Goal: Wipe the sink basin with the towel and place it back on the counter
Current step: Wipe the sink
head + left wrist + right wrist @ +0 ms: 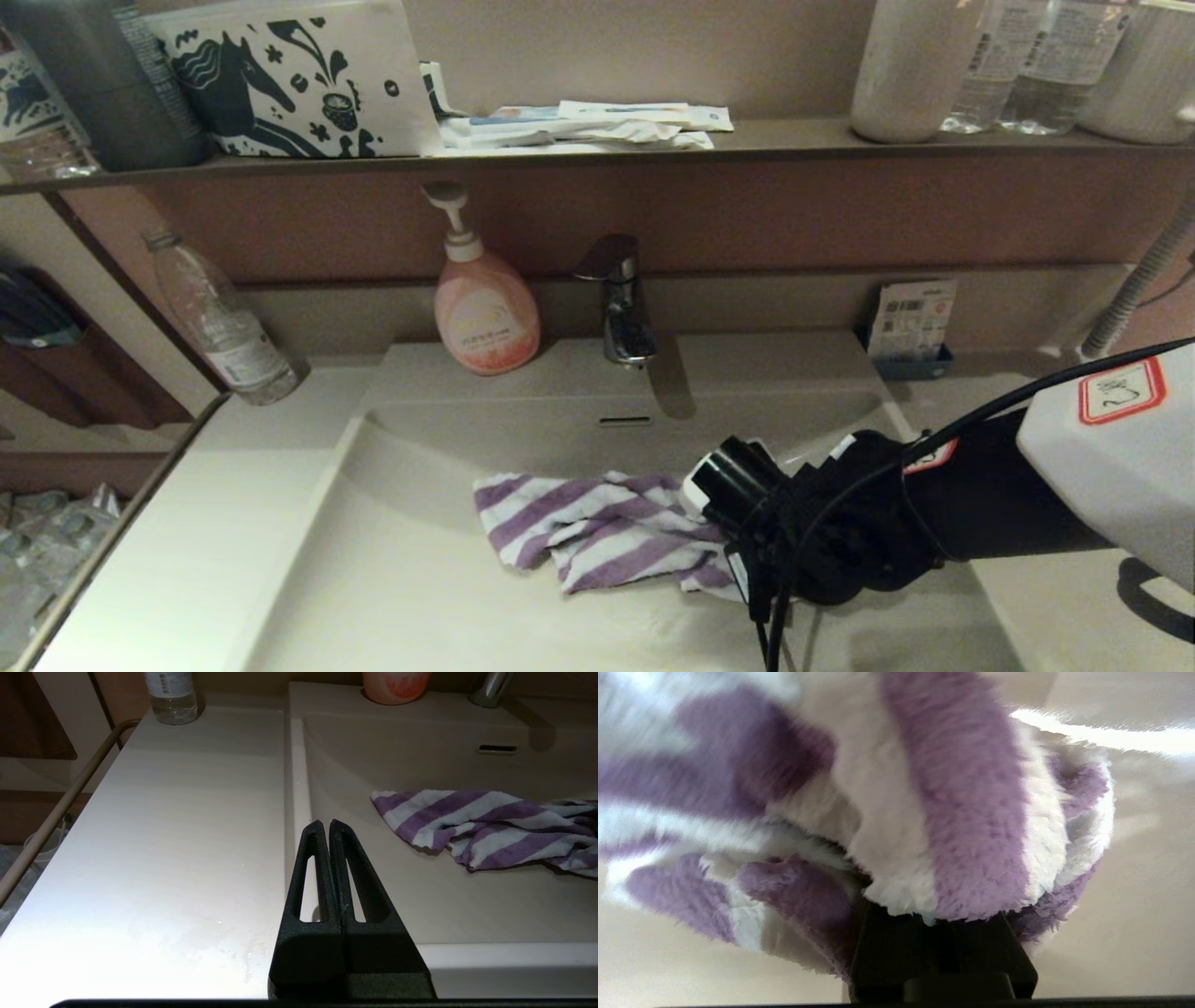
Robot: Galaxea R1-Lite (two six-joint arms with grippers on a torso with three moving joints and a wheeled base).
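Note:
The purple and white striped towel (597,527) lies bunched on the floor of the sink basin (420,579), below the overflow slot (625,421). My right gripper (733,560) reaches in from the right and is shut on the towel's right end. In the right wrist view the towel (924,812) drapes over the fingers and hides their tips. The drain plug is hidden. My left gripper (325,823) is shut and empty, hovering over the basin's left rim beside the counter (163,835), well clear of the towel (486,821). It is out of the head view.
A chrome faucet (621,299) and a pink soap pump bottle (484,308) stand behind the basin. A clear plastic bottle (219,322) is at the counter's back left and a small card box (910,327) at the back right. The brown shelf (597,154) above holds packets and bottles.

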